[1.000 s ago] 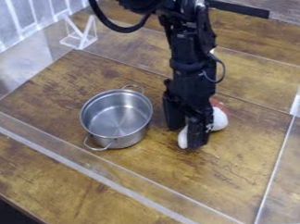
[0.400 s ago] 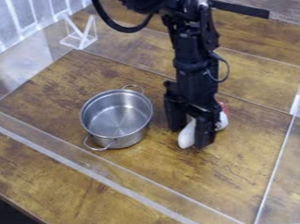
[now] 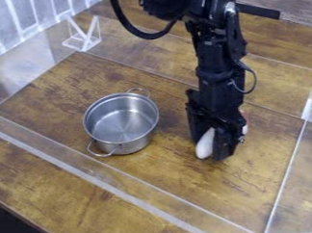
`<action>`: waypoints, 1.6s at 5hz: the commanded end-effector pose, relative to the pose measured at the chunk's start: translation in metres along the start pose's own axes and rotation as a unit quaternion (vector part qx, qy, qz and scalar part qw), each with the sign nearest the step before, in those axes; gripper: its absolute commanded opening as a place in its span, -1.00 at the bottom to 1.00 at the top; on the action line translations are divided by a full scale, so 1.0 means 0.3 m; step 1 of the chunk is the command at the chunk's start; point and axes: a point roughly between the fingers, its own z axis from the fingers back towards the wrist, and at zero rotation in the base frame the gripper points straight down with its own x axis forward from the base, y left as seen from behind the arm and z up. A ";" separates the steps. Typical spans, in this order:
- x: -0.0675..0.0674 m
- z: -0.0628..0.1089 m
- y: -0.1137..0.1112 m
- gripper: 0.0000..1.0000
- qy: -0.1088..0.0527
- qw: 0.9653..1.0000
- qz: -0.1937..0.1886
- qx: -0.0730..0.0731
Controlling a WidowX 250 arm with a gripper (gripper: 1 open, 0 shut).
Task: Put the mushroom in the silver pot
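The silver pot (image 3: 121, 123) stands empty on the wooden table, left of centre. Right of it lies the mushroom (image 3: 205, 144); its white stem shows between my fingers, and the cap is mostly hidden behind them. My gripper (image 3: 214, 142) points straight down at table height and straddles the mushroom, one black finger on each side of the stem. The fingers stand close to the stem, but whether they press on it does not show. The mushroom rests on the table, about a pot's width from the pot.
A low clear plastic wall (image 3: 148, 191) runs across the front of the table, and another (image 3: 287, 172) runs along the right side. A white bracket (image 3: 81, 34) stands at the back left.
The arm and gripper have shifted a little to the right in the picture. The mushroom's white stem has shifted with them. The pot has not moved.
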 end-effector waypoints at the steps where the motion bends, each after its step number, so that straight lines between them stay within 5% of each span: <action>1: 0.012 0.065 0.016 1.00 -0.017 1.000 -0.013 -0.004; 2: -0.011 0.054 0.003 -1.00 -0.021 1.000 0.001 -0.002; 3: -0.014 0.074 -0.013 -1.00 -0.026 1.000 0.003 0.004; 5: -0.038 0.282 -0.017 -1.00 -0.061 0.996 0.045 0.049; 6: -0.082 0.412 0.032 -1.00 -0.081 0.989 0.096 0.078; 7: -0.138 0.472 0.081 -1.00 -0.093 0.981 0.142 0.098; 8: -0.201 0.465 0.086 -1.00 -0.092 0.976 0.173 0.097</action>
